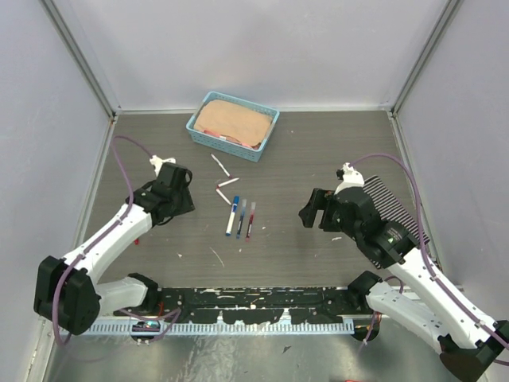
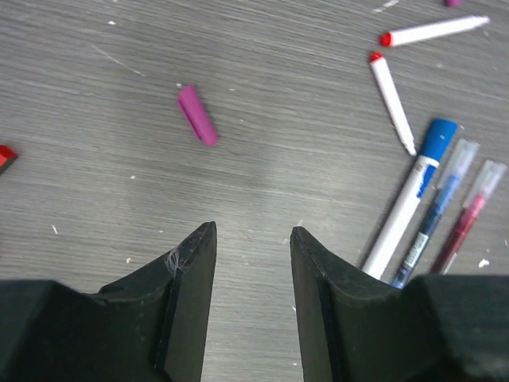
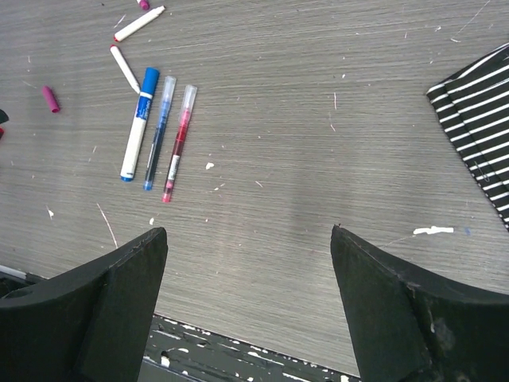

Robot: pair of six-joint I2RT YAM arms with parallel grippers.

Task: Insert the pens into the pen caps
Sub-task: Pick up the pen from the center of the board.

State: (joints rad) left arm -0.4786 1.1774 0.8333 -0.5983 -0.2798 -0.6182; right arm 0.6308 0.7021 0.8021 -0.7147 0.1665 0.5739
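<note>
Magenta cap point(image 2: 196, 115) shows in wrist views only | left pincer point(image 2: 252, 231) parted, empty | right pincer point(image 3: 246, 231) wide, empty

Showing matt, grey wood-grain across the surface point(image 1: 318, 159), flecked white; gleaming as smooth plastic along the pens point(image 3: 135, 131); looking duller, matt plastic on the magenta cap point(image 2: 196, 114) and latticed basket point(image 1: 223, 145).

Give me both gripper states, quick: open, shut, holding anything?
Left gripper: open, holding nothing.
Right gripper: open wide, holding nothing.
</note>
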